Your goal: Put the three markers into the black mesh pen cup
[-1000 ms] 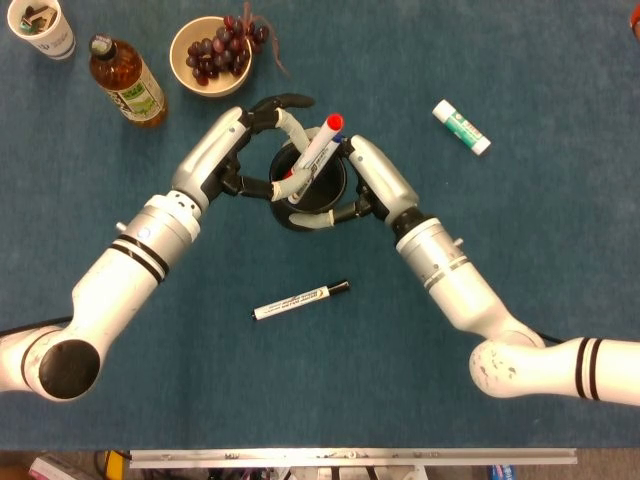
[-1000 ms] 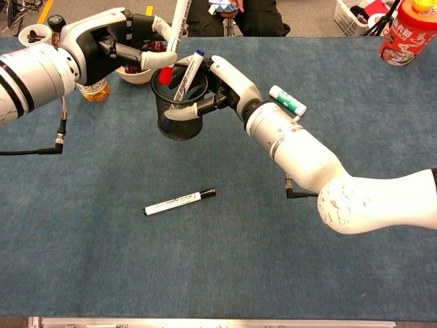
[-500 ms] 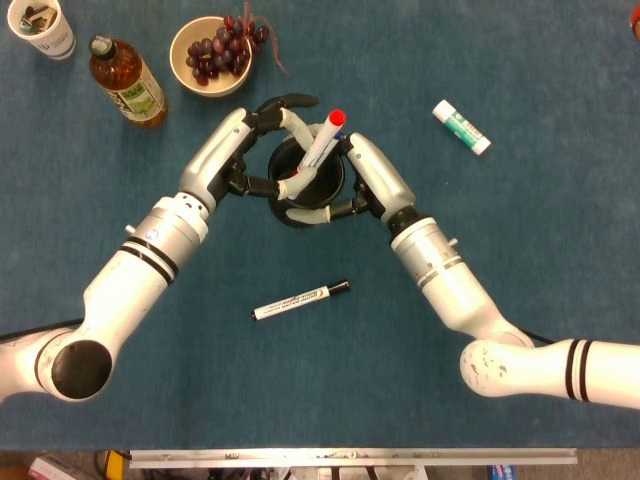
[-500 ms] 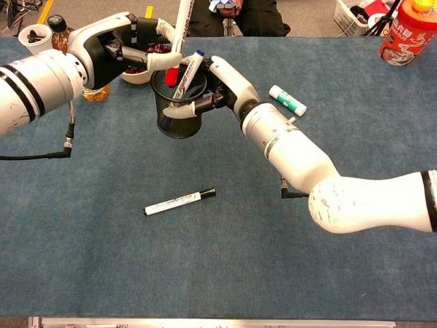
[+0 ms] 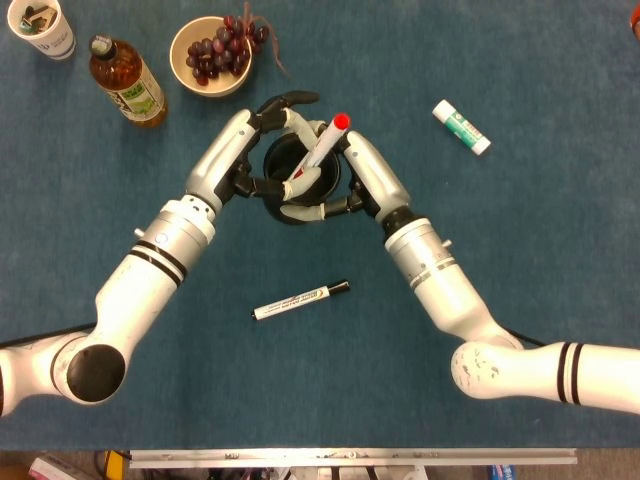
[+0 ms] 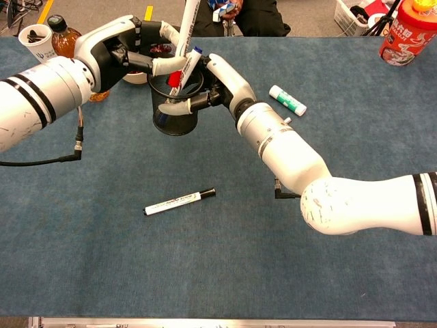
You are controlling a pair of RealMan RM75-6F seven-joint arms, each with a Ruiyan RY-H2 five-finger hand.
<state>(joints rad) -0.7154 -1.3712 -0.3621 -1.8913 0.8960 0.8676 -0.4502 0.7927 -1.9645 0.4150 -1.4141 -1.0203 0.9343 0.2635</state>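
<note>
The black mesh pen cup [image 5: 296, 168] [image 6: 172, 120] stands between my two hands. My right hand [image 5: 352, 172] [image 6: 222, 76] grips its wall from the right, with fingers curled around the front. My left hand [image 5: 250, 145] [image 6: 130, 48] holds a red-capped marker [image 5: 325, 140] [image 6: 186, 31] nearly upright, its lower red end inside the cup's mouth. A blue-tipped marker [image 6: 192, 61] leans inside the cup against the right rim. The black-capped marker [image 5: 300, 300] [image 6: 179, 201] lies flat on the blue cloth, well in front of the cup.
A bowl of grapes [image 5: 210, 55] sits just behind the cup. An amber bottle [image 5: 127, 82] and a paper cup [image 5: 40, 28] stand at the far left. A white and green tube [image 5: 462, 127] [image 6: 287, 100] lies to the right. An orange cup [image 6: 407, 31] stands at the far right corner.
The red marker's lower end has gone from the cup's rim down into its mouth and stands about as upright as before. My right hand and the cup have shifted slightly away from me and to the left, and my left hand slightly to the right.
</note>
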